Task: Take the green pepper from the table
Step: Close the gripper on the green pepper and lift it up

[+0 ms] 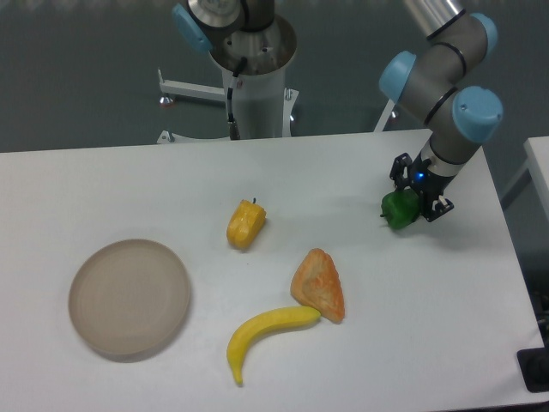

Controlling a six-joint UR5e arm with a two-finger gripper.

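The green pepper [396,209] is small, glossy and dark green, at the right side of the white table [360,360]. My gripper [412,204] comes down from the upper right and is shut on the pepper, with its dark fingers on either side of it. I cannot tell whether the pepper still touches the tabletop. Part of the pepper's right side is hidden by the gripper.
A yellow-orange pepper [245,223] lies mid-table. A croissant-like pastry [320,284] and a banana [266,331] lie toward the front. A round beige plate [129,297] is at the front left. The robot base [255,69] stands behind the table's far edge.
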